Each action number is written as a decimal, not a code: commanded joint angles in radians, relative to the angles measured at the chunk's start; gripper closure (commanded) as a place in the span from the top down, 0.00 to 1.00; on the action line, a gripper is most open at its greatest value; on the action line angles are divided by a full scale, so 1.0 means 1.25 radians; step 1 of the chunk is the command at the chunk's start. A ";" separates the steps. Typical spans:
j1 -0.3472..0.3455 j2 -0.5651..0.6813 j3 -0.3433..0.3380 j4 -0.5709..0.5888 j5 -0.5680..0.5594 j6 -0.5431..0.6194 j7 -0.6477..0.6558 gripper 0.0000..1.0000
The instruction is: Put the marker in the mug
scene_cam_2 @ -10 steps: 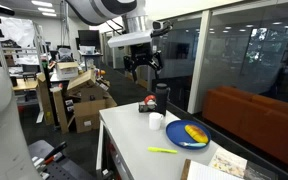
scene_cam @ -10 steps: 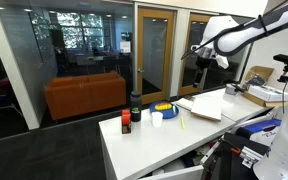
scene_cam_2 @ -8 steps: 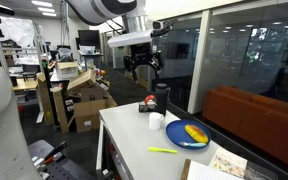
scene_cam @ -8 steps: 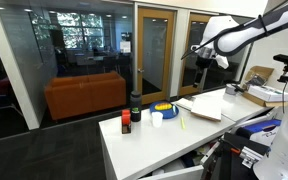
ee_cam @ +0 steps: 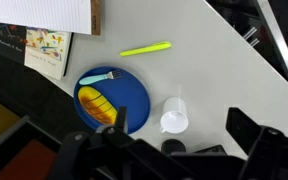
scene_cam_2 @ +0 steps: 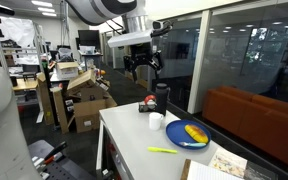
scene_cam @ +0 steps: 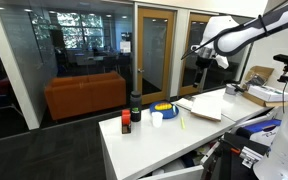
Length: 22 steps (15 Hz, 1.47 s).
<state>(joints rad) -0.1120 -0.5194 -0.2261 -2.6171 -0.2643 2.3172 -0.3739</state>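
Note:
The marker (ee_cam: 146,48) is a thin yellow-green stick lying flat on the white table; it shows in both exterior views (scene_cam: 181,121) (scene_cam_2: 163,150). The mug (ee_cam: 129,88) is a plain white cup, next to the marker, seen in both exterior views (scene_cam: 163,107) (scene_cam_2: 189,133). My gripper (ee_cam: 182,122) hangs high above the table, open and empty, in both exterior views (scene_cam: 206,58) (scene_cam_2: 144,70). In the wrist view its fingers frame the small white cup (ee_cam: 174,117).
A tall dark cylindrical cup (scene_cam_2: 162,97) and a small red-topped object (scene_cam_2: 149,103) stand near the table's end. An open notebook (ee_cam: 44,15) and a colourful book (ee_cam: 46,52) lie beyond the marker. A glass wall runs behind the table (scene_cam: 164,145).

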 commanded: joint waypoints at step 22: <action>-0.027 0.313 0.075 0.183 0.088 -0.082 0.496 1.00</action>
<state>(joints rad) -0.1172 -0.2187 -0.1583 -2.4722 -0.1818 2.2851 0.1480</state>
